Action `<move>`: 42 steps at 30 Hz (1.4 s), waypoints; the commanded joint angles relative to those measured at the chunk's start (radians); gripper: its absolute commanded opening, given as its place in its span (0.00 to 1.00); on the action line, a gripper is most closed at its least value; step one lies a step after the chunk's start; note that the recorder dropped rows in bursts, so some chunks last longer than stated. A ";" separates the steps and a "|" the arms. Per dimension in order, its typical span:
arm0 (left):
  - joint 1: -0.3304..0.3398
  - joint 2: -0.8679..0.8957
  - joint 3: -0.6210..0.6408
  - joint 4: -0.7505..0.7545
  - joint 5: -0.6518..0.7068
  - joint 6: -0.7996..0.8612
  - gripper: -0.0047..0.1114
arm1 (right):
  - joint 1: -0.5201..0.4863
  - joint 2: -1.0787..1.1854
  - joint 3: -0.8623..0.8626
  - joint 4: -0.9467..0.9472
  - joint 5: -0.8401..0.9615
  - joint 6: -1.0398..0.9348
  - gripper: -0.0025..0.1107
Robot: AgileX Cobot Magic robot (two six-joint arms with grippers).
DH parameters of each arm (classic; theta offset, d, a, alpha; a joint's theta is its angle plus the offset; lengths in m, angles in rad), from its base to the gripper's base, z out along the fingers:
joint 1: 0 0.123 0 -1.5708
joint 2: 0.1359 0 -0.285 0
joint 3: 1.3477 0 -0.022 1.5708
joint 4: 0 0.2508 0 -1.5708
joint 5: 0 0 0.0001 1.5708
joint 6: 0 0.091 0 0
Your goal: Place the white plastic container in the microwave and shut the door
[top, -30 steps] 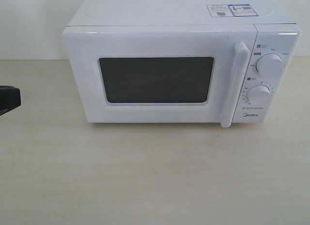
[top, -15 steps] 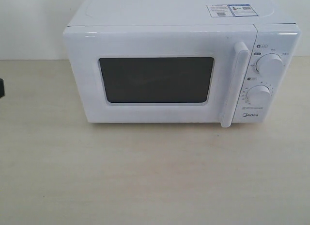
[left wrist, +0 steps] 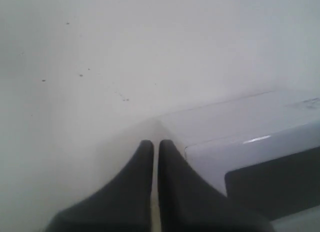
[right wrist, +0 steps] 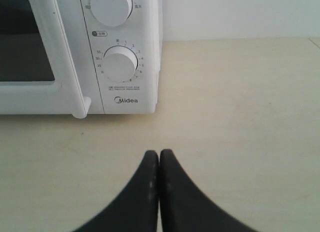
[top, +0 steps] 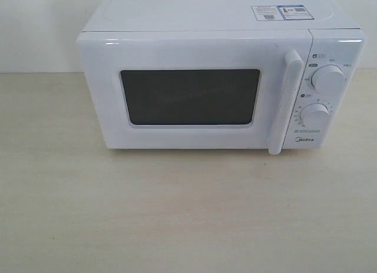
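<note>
The white microwave (top: pixel 218 79) stands at the back of the wooden table, its door (top: pixel 188 96) shut, the long handle (top: pixel 284 102) at the door's right edge. No white plastic container shows in any view. Neither gripper appears in the exterior view. In the left wrist view my left gripper (left wrist: pixel 156 146) is shut with nothing in it, pointing past the microwave's upper left corner (left wrist: pixel 240 142) toward the wall. The right wrist view has my right gripper (right wrist: pixel 159 156) shut and empty over the table, in front of the microwave's dial panel (right wrist: pixel 120 62).
Two round dials (top: pixel 328 79) sit on the microwave's right panel, a sticker (top: pixel 281 12) on its top. A pale wall (top: pixel 41 26) rises behind the table (top: pixel 188 214).
A black gripper part at the exterior view's left edge has drawn back leftward and is out of that view now. The microwave has not moved.
</note>
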 commanded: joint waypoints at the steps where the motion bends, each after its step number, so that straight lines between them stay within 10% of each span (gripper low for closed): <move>1: 0.032 -0.008 0.130 0.040 -0.050 -0.006 0.08 | -0.007 -0.004 0.000 -0.003 -0.004 0.001 0.02; 11: 0.032 -0.008 0.378 -0.035 -0.160 -0.787 0.08 | -0.007 -0.004 0.000 0.001 -0.004 0.001 0.02; 19: 0.032 -0.008 0.386 0.506 -0.166 -0.782 0.08 | -0.007 -0.004 0.000 0.001 -0.004 0.001 0.02; 42: 0.032 -0.008 0.392 0.516 -0.062 -0.672 0.08 | -0.007 -0.004 0.000 0.001 -0.004 -0.001 0.02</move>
